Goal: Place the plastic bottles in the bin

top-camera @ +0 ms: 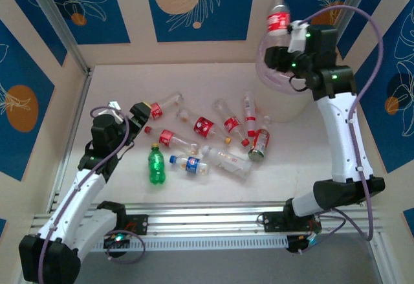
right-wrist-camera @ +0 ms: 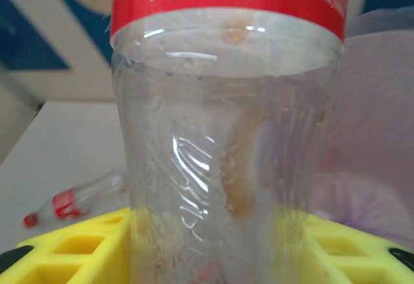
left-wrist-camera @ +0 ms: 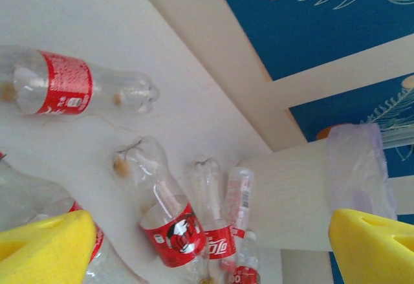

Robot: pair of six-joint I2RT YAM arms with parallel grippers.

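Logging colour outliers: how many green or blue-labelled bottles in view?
2. The green bottle lies at the near left of the scatter. The blue-labelled bottle lies just right of it. More may be hidden where others overlap.

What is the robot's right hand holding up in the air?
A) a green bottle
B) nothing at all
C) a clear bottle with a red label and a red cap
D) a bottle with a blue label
C: the right hand grips a clear bottle with a red label and a red cap, upright by the bin.
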